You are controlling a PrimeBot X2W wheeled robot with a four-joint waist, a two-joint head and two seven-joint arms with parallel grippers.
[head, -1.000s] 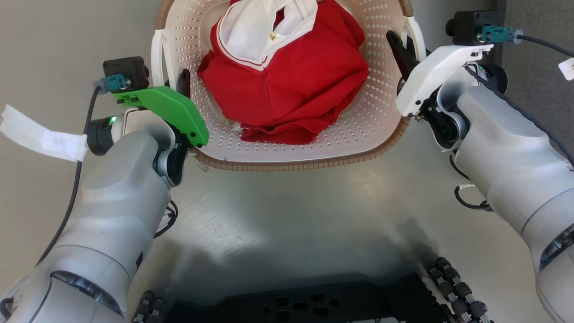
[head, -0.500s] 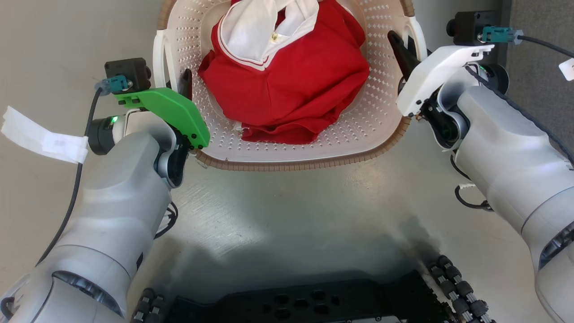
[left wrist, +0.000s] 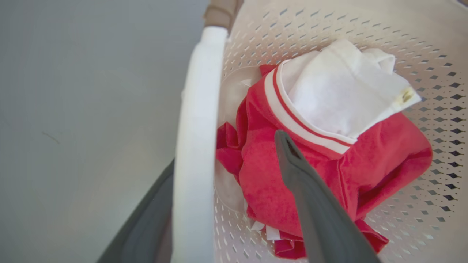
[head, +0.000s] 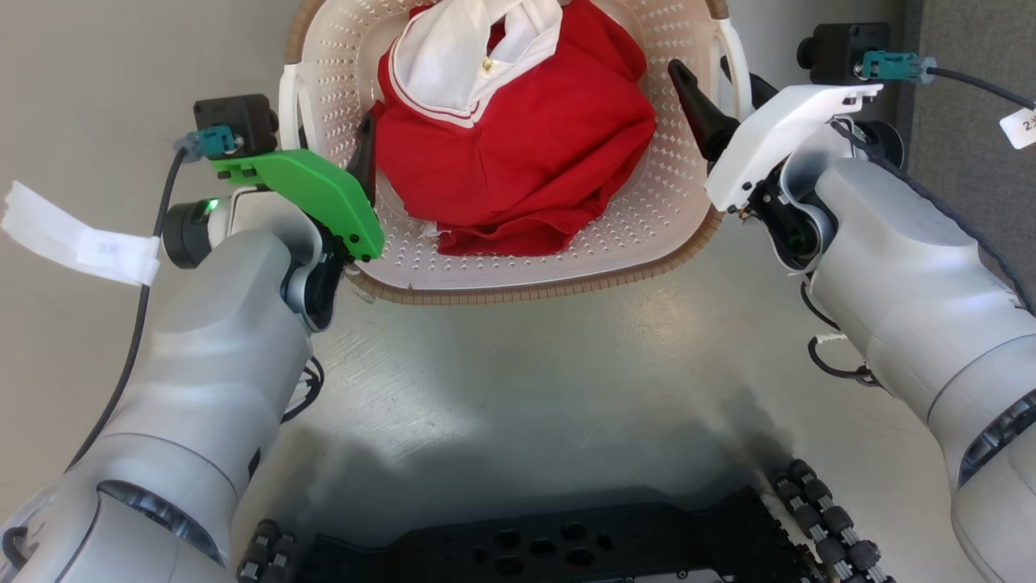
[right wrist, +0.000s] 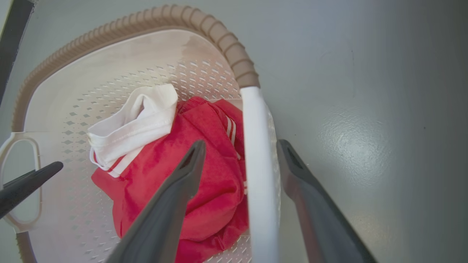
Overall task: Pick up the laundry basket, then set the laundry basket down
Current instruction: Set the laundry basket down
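Observation:
The laundry basket [head: 526, 290], cream-white and perforated with a brown woven rim, sits on the grey floor and holds a red and white garment [head: 518, 154]. My left gripper [head: 333, 134] is open astride the basket's left white handle [left wrist: 199, 109], one finger inside the basket and one outside, with a gap only on the inner finger's side. My right gripper [head: 702, 65] is open astride the right handle [right wrist: 256, 164]. In the right wrist view, my right gripper [right wrist: 241, 144] has its fingers clear of the bar on each side.
My black wheeled base [head: 566, 551] lies close below the basket, with bare grey floor [head: 526, 389] between them. A dark panel [head: 971, 32] stands at the far right. A white tape tag [head: 73, 243] hangs on the left arm's cable.
Both grippers have opened: each inner finger has swung further into the basket, away from its handle. The basket sits slightly higher in the picture.

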